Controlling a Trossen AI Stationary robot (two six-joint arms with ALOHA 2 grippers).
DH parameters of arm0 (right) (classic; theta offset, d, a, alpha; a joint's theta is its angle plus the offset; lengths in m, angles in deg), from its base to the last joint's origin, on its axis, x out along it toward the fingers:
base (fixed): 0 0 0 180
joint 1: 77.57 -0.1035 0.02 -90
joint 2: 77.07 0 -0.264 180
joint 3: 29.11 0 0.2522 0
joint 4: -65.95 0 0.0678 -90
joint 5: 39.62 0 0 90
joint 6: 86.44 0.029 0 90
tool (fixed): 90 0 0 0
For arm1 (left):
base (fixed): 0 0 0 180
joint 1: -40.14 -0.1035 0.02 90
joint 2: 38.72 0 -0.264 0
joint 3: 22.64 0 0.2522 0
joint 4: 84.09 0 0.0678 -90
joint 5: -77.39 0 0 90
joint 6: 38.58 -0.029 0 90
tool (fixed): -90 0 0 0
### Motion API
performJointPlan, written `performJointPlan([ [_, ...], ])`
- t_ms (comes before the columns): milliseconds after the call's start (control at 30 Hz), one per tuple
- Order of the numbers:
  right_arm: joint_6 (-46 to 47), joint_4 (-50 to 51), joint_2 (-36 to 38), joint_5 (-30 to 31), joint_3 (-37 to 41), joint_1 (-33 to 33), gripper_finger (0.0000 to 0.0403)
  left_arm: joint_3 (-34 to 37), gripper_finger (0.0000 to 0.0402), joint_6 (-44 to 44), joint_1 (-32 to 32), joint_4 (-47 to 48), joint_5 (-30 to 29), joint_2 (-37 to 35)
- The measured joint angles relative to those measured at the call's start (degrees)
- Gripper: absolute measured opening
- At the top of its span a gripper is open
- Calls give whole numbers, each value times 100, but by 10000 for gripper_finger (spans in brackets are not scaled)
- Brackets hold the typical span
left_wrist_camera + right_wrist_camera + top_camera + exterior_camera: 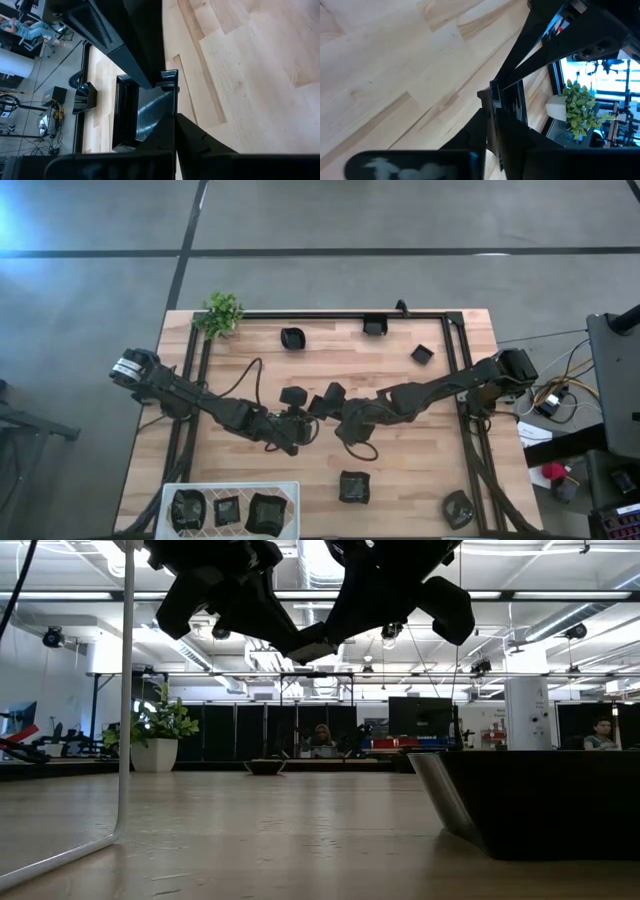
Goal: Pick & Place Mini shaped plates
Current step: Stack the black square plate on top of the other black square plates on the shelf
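Table (420, 450): pale wood planks with visible grain and a black frame along the edges.
Left arm (190, 395): dark and jointed, reaching in from 9 o'clock to the table's centre.
Right arm (440, 385): dark and jointed, reaching in from 3 o'clock to meet the left arm at the centre.
Tray (230, 486): white rectangle with a thin rim, at the 7 o'clock corner.
Plant (221, 313): small, leafy and green, at the 11 o'clock corner.
Left gripper (165, 100): raised above the table's centre, its fingers clamped on one edge of the held plate.
Right gripper (494, 117): facing the left gripper, its fingers pinched on the same plate's thin rim.
Held plate (145, 112): square, glossy black with a shallow raised rim. It is off the wood, tilted on edge, and spans the gap between the two grippers over the centre.
Tray plates (227, 508): three glossy black dishes side by side in the tray.
Loose plates (352, 486): small black dishes well apart on the wood. This squarish one is at 6 o'clock, and the others are at 5, 12, 1 and 2 o'clock.
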Motion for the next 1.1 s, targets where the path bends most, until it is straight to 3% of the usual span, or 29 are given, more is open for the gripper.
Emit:
performJointPlan([
  [333,397,-4,83,28,4,-123,110,-3,0,425,24,337,36,-210],
  [733,1740,20,678,24,4,-145,116,-5,0,1620,273,1574,99,-1059],
  [867,2324,39,946,24,4,-143,109,-272,0,2442,539,2534,127,-1347],
  [1100,2866,61,1298,26,4,-143,98,-1411,0,3997,1233,4766,141,-1409],
])
